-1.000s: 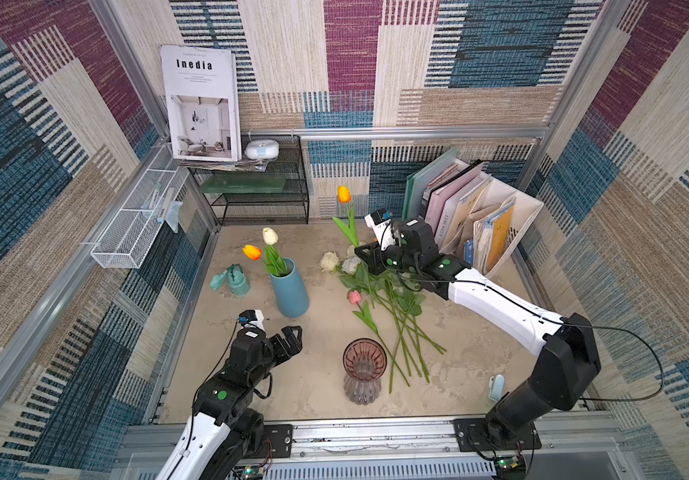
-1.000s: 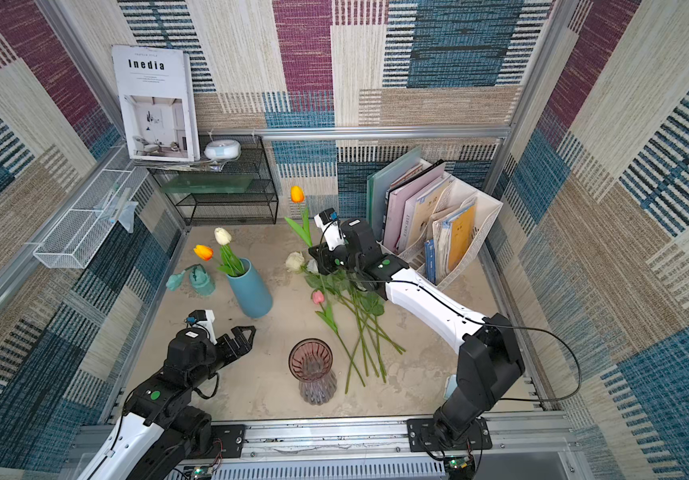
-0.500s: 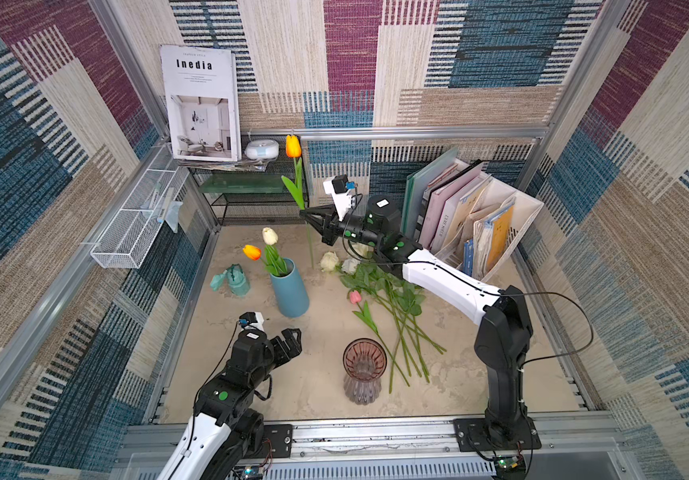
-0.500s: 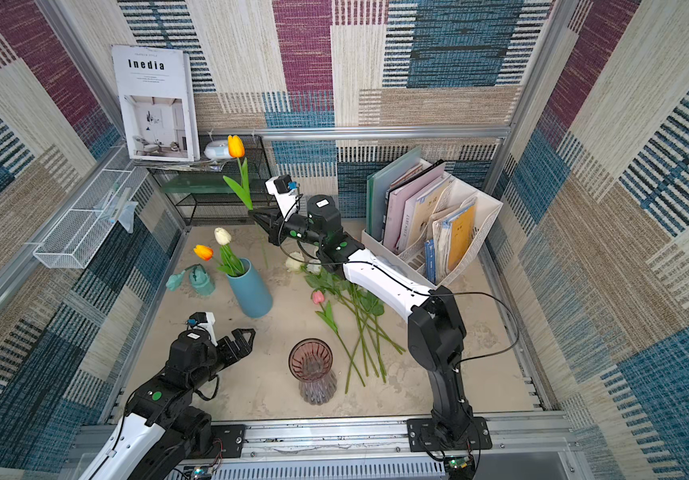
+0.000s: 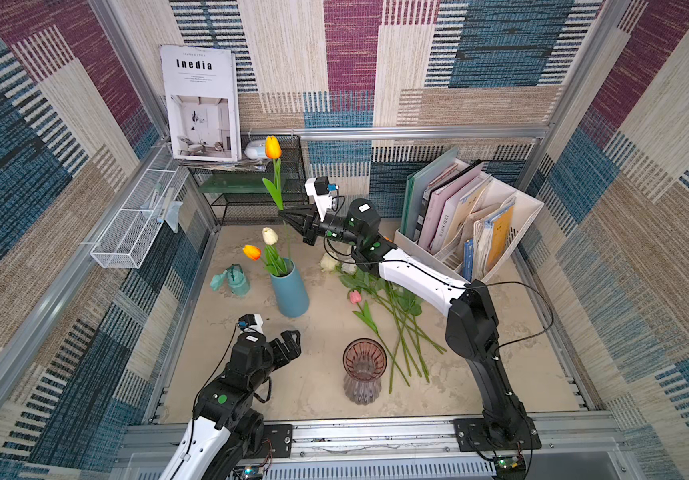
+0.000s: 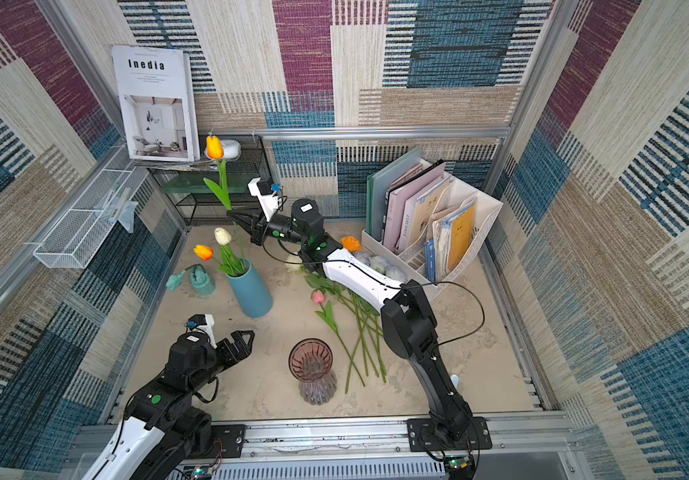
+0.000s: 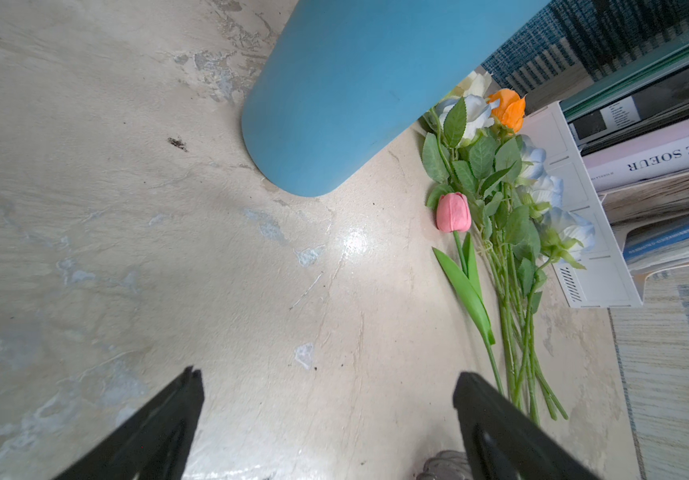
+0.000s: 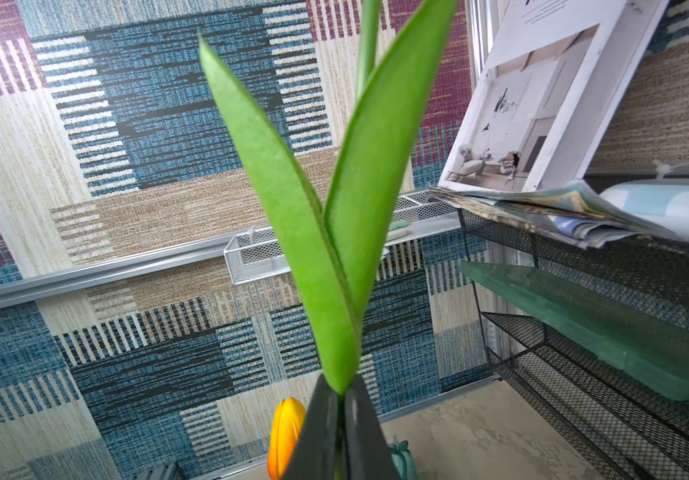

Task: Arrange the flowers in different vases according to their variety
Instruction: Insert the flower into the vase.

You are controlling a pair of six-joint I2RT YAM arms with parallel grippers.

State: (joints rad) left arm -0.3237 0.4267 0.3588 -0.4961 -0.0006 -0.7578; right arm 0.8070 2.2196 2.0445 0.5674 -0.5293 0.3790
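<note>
held in the right gripper (image 5: pixel 288 215), black fingers (image 8: pixel 322 436) pinched together, the green stem of a long orange egg-shaped tulip (image 5: pixel 273 147) at the base of its two leaves (image 8: pixel 334 249). held it upright, bloom high in front of the black wire-mesh shelf (image 5: pixel 251 199), above and behind the matte blue tapered vase (image 5: pixel 290 291). found in that blue vase a white tulip (image 5: pixel 269 235) and a second orange tulip (image 5: pixel 252 252), with a small teal watering can (image 5: pixel 232 282) just beside it.

had the left gripper (image 7: pixel 328 372) spread wide with nothing between its fingers, low over the beige mottled tabletop (image 5: pixel 322 328), near the blue vase's foot in the left wrist view.

found a pink tulip (image 5: pixel 354 296) lying flat on the tabletop, touching a bundle of leafy roses: cream (image 5: pixel 328 262), pale-blue (image 7: pixel 542 187) and orange (image 6: pixel 350 243), heads close to the white file rack (image 5: pixel 525 208). found the translucent smoky purple ribbed glass vase (image 5: pixel 364 370) standing upright near the front, just beside the stem ends.
</note>
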